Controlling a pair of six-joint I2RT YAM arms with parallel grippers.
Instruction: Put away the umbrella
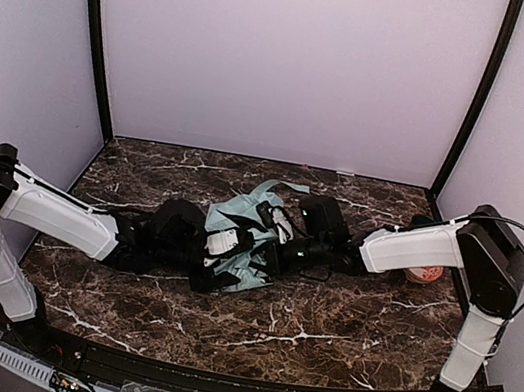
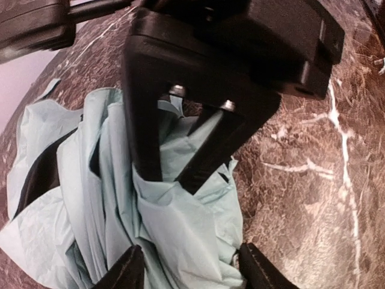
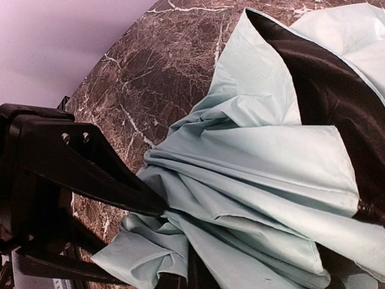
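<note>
While the umbrella (image 1: 226, 218) is lying loose and half unfolded at the middle of the bench (image 1: 318, 338), its pale mint canopy (image 2: 180, 229) is bunching into rumpled folds. Its black underside (image 3: 325, 90) is showing where the fabric is turning over. In the top view a narrow mint strip is trailing off the heap toward twelve o'clock.

The right fingers (image 2: 183, 180) are clenching on a fold of the canopy at the heap's three o'clock side, their tips meeting in a narrow V with the cloth pinched between them. The left fingers (image 2: 129, 271) are standing apart on either side of a thick bundle of the same fabric, at the heap's eight o'clock side. Both are touching the cloth, but I cannot tell whether they are squeezing it or only bracketing it. The two sets of fingers are sitting just beside each other over the heap.

The left arm (image 1: 56, 211) is stretching in low from nine o'clock, and the right arm (image 1: 416, 246) is stretching in from three o'clock. Past the right arm's forearm, at three o'clock near the bench's edge, an orange-and-white bowl (image 1: 423, 273) is peeking out, well apart from the umbrella. Pale lilac walls (image 1: 286, 58) are enclosing the dark, white-veined marble bench on three sides
</note>
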